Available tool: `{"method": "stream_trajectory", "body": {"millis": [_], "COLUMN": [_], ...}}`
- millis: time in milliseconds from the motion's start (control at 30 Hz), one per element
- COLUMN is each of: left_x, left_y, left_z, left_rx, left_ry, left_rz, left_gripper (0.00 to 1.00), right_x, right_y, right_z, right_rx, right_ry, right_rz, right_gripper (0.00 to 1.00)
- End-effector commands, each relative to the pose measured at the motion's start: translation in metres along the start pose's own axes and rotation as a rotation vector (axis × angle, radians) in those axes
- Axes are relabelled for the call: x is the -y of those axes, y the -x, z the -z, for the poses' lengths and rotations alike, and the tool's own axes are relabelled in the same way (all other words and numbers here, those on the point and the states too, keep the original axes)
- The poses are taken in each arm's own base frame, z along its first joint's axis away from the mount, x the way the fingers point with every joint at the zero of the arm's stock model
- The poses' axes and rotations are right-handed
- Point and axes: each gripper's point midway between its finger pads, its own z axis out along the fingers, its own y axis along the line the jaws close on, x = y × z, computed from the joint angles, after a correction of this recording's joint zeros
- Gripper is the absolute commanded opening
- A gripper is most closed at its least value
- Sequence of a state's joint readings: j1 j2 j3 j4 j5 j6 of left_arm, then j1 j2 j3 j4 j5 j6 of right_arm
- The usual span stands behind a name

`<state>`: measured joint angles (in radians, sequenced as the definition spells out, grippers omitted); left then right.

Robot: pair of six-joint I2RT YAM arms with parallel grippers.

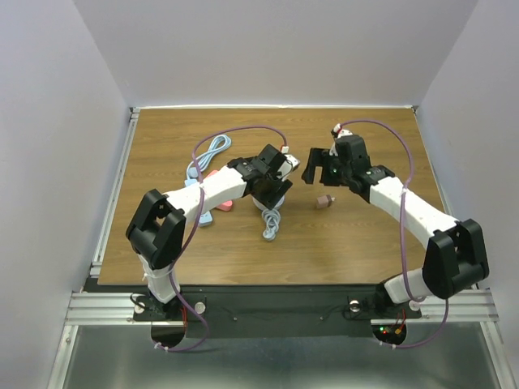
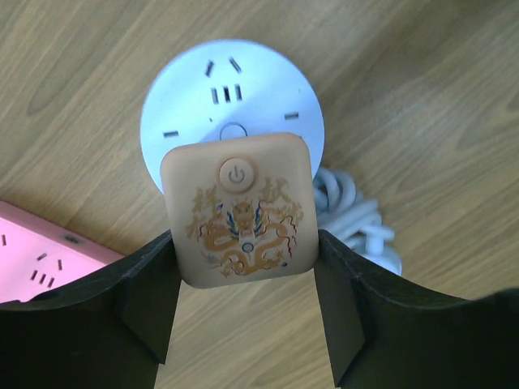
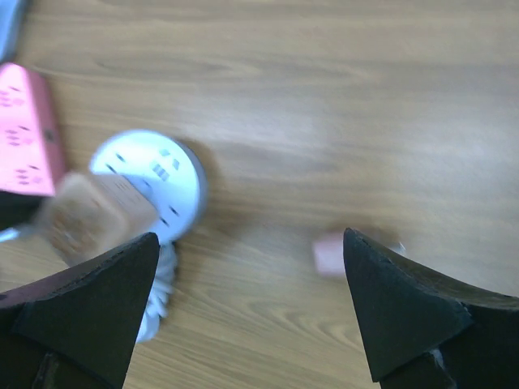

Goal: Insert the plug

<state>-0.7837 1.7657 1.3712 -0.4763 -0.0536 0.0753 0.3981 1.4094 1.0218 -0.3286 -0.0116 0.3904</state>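
- The left tool [image 2: 243,247] is seen closed on the plug [image 2: 238,209], a peach square block with a dragon print and a round power button on its face.
- The block is pinched by its two side edges, one dark finger [image 2: 154,284] pressed to each side, so the jaws are spread only as wide as the block.
- The plug is held directly over the near edge of the round white socket [image 2: 231,97], and part of the disc is covered by it.
- Several slot groups on the disc's far half are left uncovered.
- Whether the plug is touching the socket face or is just above it cannot be told from these views.
- A coiled white cable [image 2: 357,219] is seen beside the socket, on the wood bench [image 1: 365,243].
- A pink power strip [image 2: 49,259] is lying close to the socket on its other side, flat on the bench.
- Farther back on the left, a pale blue strip with looped cord [image 1: 207,154] is seen.
- The right tool [image 3: 250,235] is held wide open above bare wood, with nothing between its fingers.
- A small pink piece [image 1: 325,201] is lying on the bench beneath that tool, blurred in the wrist view and too small to be identified.
- From above, the two tools are seen near each other at mid-bench, apart and not touching.
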Motion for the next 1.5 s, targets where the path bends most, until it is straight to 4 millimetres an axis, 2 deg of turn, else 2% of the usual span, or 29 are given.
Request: {"method": "stream_trajectory", "body": {"millis": [0, 133, 300, 400, 433, 500, 567, 633, 667, 700, 733, 800, 833, 867, 933, 1033, 1233, 1400, 1467], "left_x": [0.003, 0.009, 0.004, -0.012, -0.018, -0.022, -0.032, -0.038, -0.043, -0.046, -0.05, -0.054, -0.057, -0.058, -0.059, -0.057, -0.057, -0.076, -0.076], "left_y": [0.009, 0.0, -0.003, -0.008, -0.009, -0.01, -0.014, -0.016, -0.018, -0.02, -0.022, -0.025, -0.026, -0.027, -0.028, -0.027, -0.006, -0.007, -0.008], "left_z": [0.031, 0.033, 0.035, 0.032, 0.032, 0.031, 0.031, 0.032, 0.033, 0.034, 0.034, 0.034, 0.034, 0.034, 0.033, 0.029, 0.02, 0.014, 0.011], "left_rx": [0.008, -0.016, -0.015, -0.043, -0.047, -0.049, -0.059, -0.064, -0.071, -0.077, -0.088, -0.097, -0.101, -0.102, -0.107, -0.096, -0.012, -0.015, -0.013], "left_ry": [-0.047, -0.092, -0.071, 0.027, 0.064, 0.091, 0.149, 0.178, 0.194, 0.207, 0.224, 0.247, 0.257, 0.26, 0.269, 0.26, 0.213, 0.223, 0.208], "left_rz": [-0.093, -0.12, -0.133, -0.106, -0.099, -0.073, -0.051, -0.04, -0.026, -0.02, -0.017, -0.008, -0.003, -0.001, 0.008, -0.001, -0.002, 0.037, 0.037], "left_gripper": [0.08, 0.08, 0.14, 0.26, 0.35, 0.43, 0.54, 0.56, 0.57, 0.59, 0.67, 0.7, 0.72, 0.77, 0.84, 0.84, 0.82, 0.83, 0.83], "right_x": [-0.041, -0.056, -0.06, -0.067, -0.067, -0.066, -0.059, -0.052, -0.048, -0.043, -0.04, -0.034, -0.029, -0.026, -0.017, -0.007, -0.011, -0.013, -0.013], "right_y": [0.042, 0.039, 0.03, 0.03, 0.028, 0.027, 0.026, 0.026, 0.032, 0.025, 0.024, 0.027, 0.018, 0.022, 0.011, 0.006, -0.002, -0.003, -0.002], "right_z": [-0.005, -0.026, -0.053, -0.06, -0.063, -0.066, -0.063, -0.058, -0.05, -0.047, -0.043, -0.03, -0.029, -0.022, -0.02, -0.017, -0.023, -0.021, -0.02], "right_rx": [0.093, 0.043, 0.005, -0.005, -0.013, -0.015, -0.001, 0.018, 0.049, 0.043, 0.049, 0.075, 0.063, 0.084, 0.067, 0.064, 0.03, 0.027, 0.03], "right_ry": [0.179, 0.254, 0.287, 0.328, 0.332, 0.328, 0.297, 0.263, 0.237, 0.22, 0.207, 0.179, 0.16, 0.145, 0.109, 0.067, 0.089, 0.104, 0.106], "right_rz": [-0.019, -0.02, -0.017, -0.007, -0.004, 0.0, 0.006, 0.01, 0.01, 0.012, 0.012, 0.01, 0.004, -0.001, -0.013, -0.015, -0.013, -0.006, -0.003], "right_gripper": [1.0, 1.0, 1.0, 0.98, 0.98, 0.96, 0.96, 0.96, 0.96, 0.96, 0.96, 0.96, 0.96, 0.96, 0.96, 0.96, 0.96, 0.96, 0.96]}}
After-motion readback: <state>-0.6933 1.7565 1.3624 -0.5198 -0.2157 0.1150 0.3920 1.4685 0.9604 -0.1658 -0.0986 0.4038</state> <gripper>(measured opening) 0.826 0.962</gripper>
